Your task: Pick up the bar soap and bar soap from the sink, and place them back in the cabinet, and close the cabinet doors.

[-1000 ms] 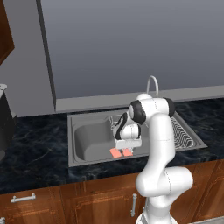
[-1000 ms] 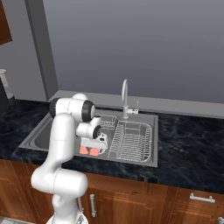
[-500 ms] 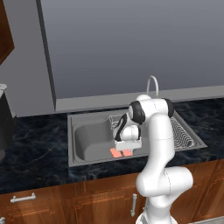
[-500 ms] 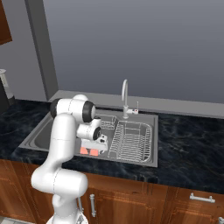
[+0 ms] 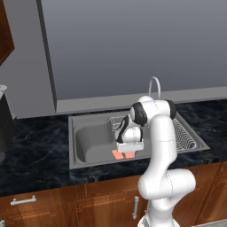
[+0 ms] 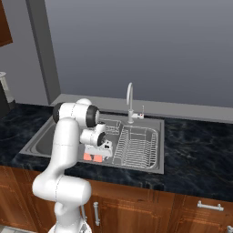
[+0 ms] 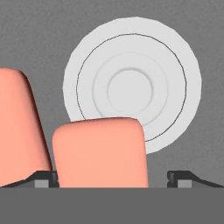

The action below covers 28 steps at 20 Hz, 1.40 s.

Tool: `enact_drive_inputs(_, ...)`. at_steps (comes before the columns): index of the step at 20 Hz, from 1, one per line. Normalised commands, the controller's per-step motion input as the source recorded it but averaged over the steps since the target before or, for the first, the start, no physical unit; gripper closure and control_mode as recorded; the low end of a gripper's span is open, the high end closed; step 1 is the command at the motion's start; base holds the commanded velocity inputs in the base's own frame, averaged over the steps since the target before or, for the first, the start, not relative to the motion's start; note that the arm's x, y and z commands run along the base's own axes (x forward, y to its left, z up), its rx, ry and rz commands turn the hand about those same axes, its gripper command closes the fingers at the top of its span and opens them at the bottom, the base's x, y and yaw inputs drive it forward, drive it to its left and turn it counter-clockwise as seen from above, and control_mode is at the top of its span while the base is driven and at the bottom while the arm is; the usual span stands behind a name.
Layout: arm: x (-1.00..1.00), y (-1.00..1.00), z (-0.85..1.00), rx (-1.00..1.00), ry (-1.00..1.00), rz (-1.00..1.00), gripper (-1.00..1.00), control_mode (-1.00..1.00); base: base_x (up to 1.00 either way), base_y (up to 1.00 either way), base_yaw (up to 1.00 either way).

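the nearer bar soap (image 7: 100, 152) hides part of the drain (image 7: 131, 87) and its own lower end is cut off. the second bar soap (image 7: 19, 127) runs off the left edge (the fingertips (image 7: 179, 178) barely show).

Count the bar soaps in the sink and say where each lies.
2. One bar soap lies between the tool's fingertips, overlapping the drain; the other bar soap lies beside it.
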Motion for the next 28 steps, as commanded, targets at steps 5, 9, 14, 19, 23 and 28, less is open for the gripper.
enact_drive_inputs(5, -0.04, 0.0, -0.02, 0.0, 0.0, 0.0, -1.0, -1.0, 0.0, 0.0, 0.0)
enact_drive_inputs(9, -0.01, 0.0, -0.09, 0.0, 0.0, 0.0, -1.0, -1.0, 0.0, 0.0, 0.0)
enact_drive_inputs(14, 0.0, 0.0, -0.15, 0.0, 0.0, 0.0, -1.0, -1.0, 0.0, 0.0, 0.0)
enact_drive_inputs(19, 0.0, 0.0, -0.13, 0.0, 0.0, 0.0, -1.0, -1.0, 0.0, 0.0, 0.0)
enact_drive_inputs(23, 0.0, 0.0, -0.07, 0.0, 0.0, 0.0, -1.0, -1.0, 0.0, 0.0, 0.0)
enact_drive_inputs(28, 0.0, 0.0, -0.02, 0.0, 0.0, 0.0, -1.0, -1.0, 0.0, 0.0, 0.0)
